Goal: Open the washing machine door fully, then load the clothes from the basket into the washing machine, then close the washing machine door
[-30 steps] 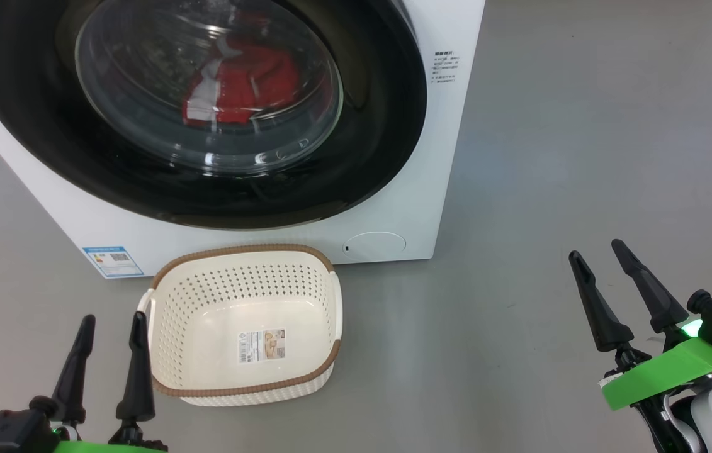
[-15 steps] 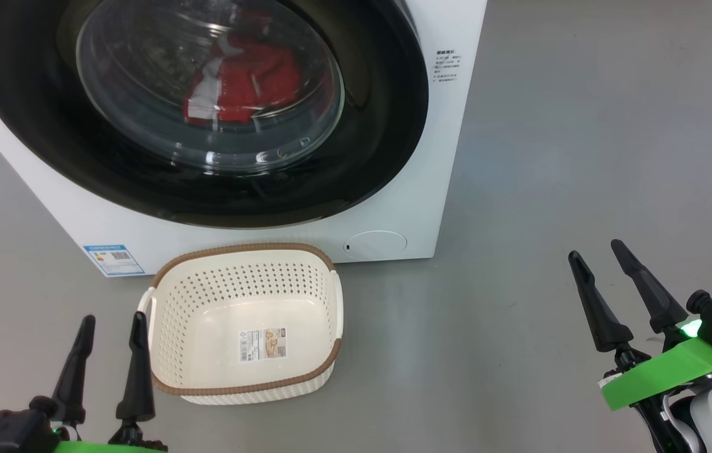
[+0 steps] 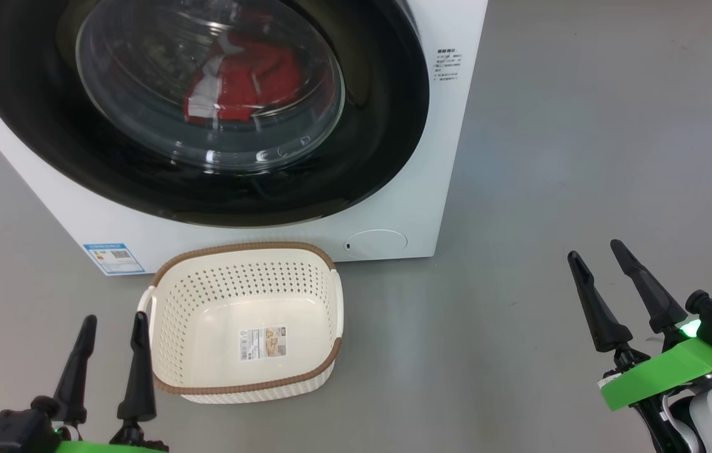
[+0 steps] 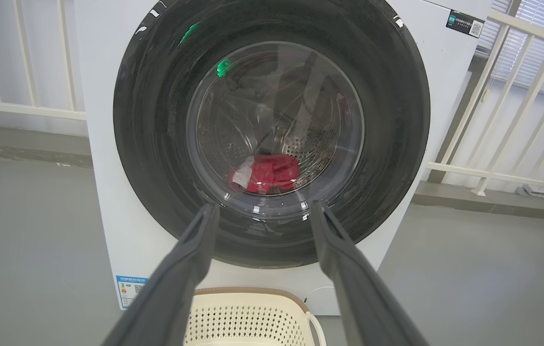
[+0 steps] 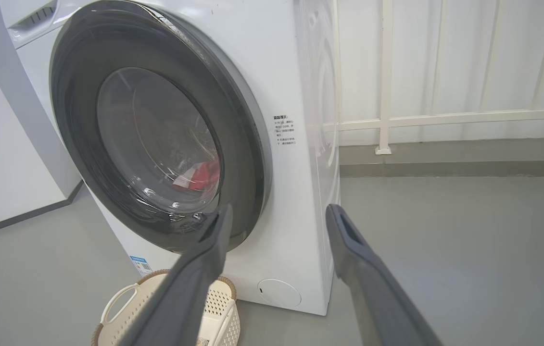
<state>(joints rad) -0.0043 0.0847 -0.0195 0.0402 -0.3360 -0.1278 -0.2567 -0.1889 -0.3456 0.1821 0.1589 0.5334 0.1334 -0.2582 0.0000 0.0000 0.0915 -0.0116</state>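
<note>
The washing machine door (image 3: 393,126) is glossy black around smooth clear glass; behind it the clothes (image 3: 255,78) are soft red cloth. The basket (image 3: 192,302) is matt cream perforated plastic, and my left pincer (image 3: 113,316) dull black plastic.

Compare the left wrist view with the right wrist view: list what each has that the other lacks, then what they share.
Left wrist, not right: a black QR sticker at the top corner of the washing machine and a cable on the floor. Right wrist, not left: the side panel, a printed text label and the whole round filter cap. Shared: the washing machine door shut, the clothes inside, the basket in front.
</note>
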